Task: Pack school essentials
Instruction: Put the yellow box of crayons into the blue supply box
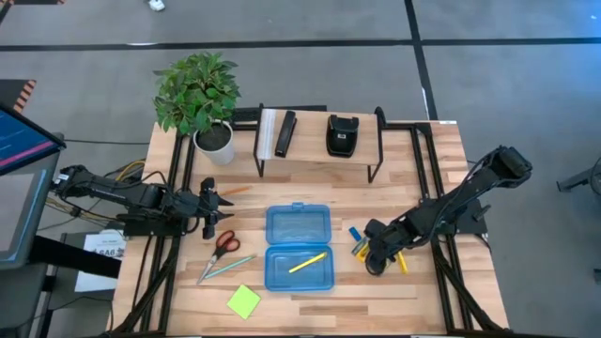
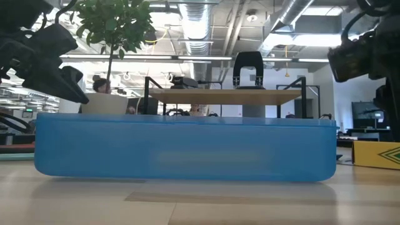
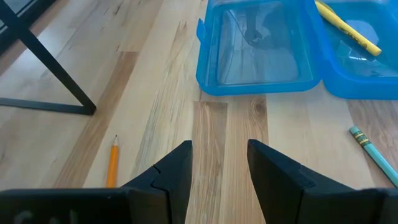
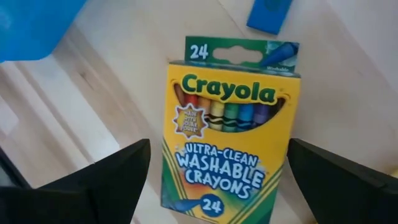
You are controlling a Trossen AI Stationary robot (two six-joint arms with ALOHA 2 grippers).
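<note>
Right gripper (image 1: 378, 260) over the crayon box (image 4: 229, 127)
Its fingers are spread wide on both sides of the box; the left gripper (image 3: 219, 163) hovers open above the counter (image 3: 155, 106).

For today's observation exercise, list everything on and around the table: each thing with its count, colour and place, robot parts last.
Case: 1, blue, open, table centre.
Pencil: 1, yellow, inside case.
Crayon box: 1, yellow-green, right of case.
Eraser: 1, blue, beside crayon box.
Scissors: 1, red-handled, left of case.
Teal pencil: 1, by scissors.
Sticky-note pad: 1, lime-green, front left.
Plant: 1, green, back left.
Shelf: 1, wooden, back.
Left gripper: open, near scissors.
Right gripper: open, over crayon box.
</note>
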